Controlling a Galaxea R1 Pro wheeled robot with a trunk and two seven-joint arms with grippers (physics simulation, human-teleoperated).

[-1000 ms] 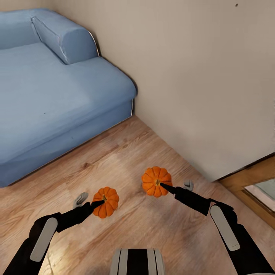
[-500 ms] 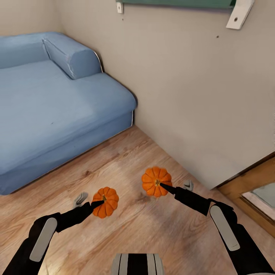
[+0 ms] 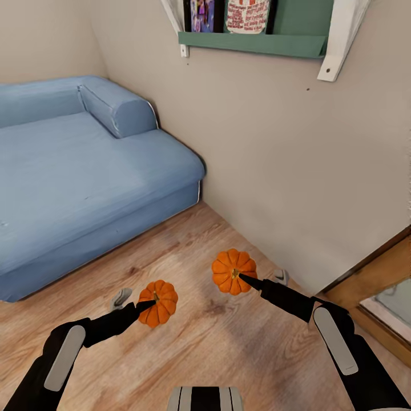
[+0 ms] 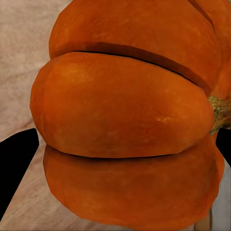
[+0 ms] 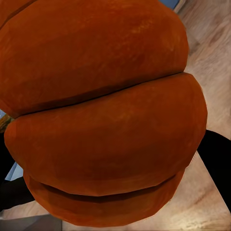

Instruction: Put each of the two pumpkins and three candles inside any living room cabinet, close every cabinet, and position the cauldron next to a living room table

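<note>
Under you runs a light-brown wood-plank floor (image 3: 228,337), reaching the beige wall from 12 to 2 o'clock. A long blue upholstered sofa (image 3: 85,171) stands directly on it from 9 to 11 o'clock, its end just beside that wall. High at 12 to 1 o'clock a green wall shelf (image 3: 254,43) on white brackets carries upright colourful framed pictures; you can't make out their print.

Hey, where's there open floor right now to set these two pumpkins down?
Bare wood floor lies between the blue sofa and the beige wall. Tighter at the wooden frame beside the right gripper, which holds a pumpkin. The left gripper holds the other pumpkin.
</note>
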